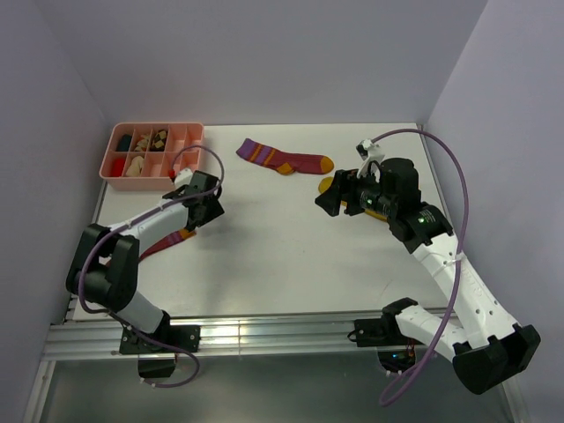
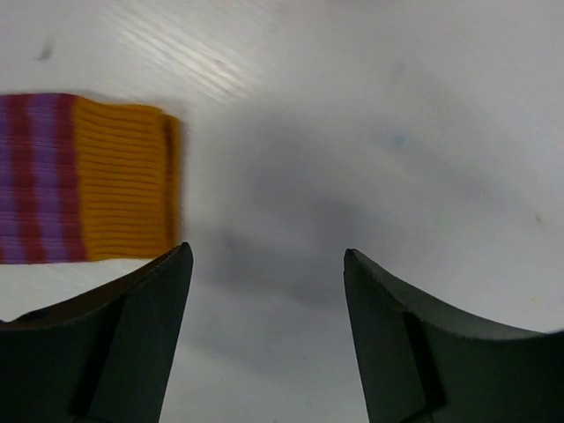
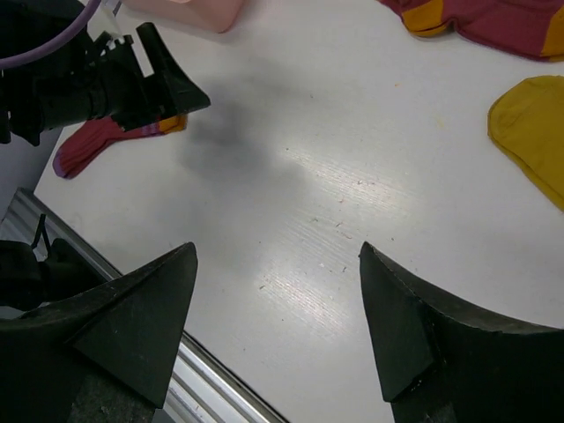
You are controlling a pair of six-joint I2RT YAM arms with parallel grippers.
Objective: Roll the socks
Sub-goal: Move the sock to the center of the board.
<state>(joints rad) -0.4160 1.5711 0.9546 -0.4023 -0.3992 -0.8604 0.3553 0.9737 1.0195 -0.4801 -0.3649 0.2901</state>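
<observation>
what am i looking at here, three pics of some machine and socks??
Two robot arms are bolted to a white table. One picture comes from a camera overhead; the other two sit on the wrists, looking past each arm's own dark fingers. The left end effector and right end effector are both open and hold nothing. On the table lie a maroon striped sock, a second one beside the left arm, a yellow sock mostly hidden under the right arm, and a pink compartment tray.

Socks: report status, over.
Left gripper open, empty, beside maroon sock's orange end. Right gripper open over bare table. Second maroon sock flat, unrolled. Nothing blocking.
</observation>
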